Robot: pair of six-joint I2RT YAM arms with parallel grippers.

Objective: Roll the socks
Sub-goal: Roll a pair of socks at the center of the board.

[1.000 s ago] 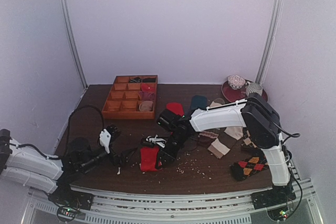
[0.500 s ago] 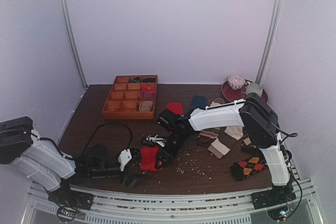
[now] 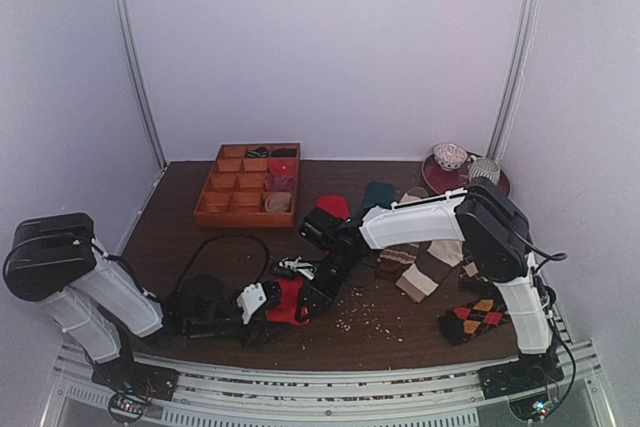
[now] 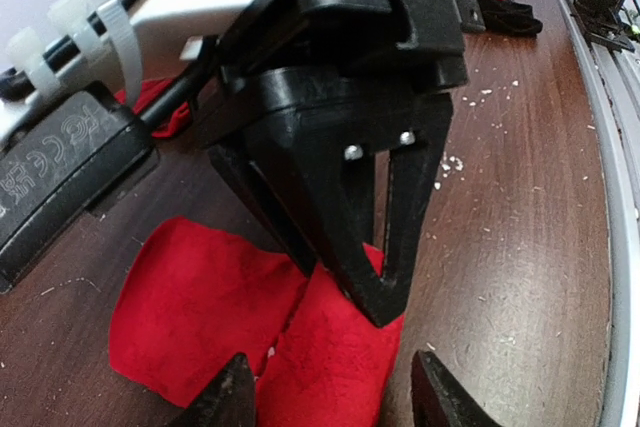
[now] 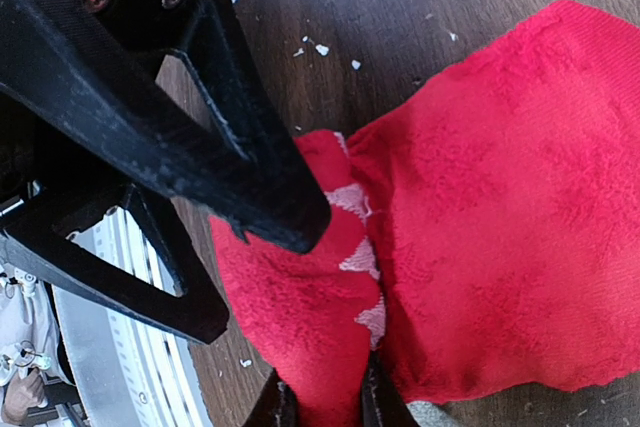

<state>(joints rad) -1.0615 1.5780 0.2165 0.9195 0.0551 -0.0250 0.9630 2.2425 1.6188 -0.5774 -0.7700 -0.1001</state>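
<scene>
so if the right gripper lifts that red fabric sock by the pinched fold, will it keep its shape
Probably not: the red fabric sock lies limp and creased where the right gripper pinches it, so the free part would likely droop. It looks light, and its fuzzy knit should drag rather than slide on the brown table.

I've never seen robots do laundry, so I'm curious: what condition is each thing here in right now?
left gripper: jaws apart, straddling the red sock.
right gripper: jaws shut on the red sock.
red sock: partly folded, not rolled.
argyle sock: flat, unrolled.
beige striped sock: flat, unrolled.
wooden tray: some compartments filled, others empty.
</scene>
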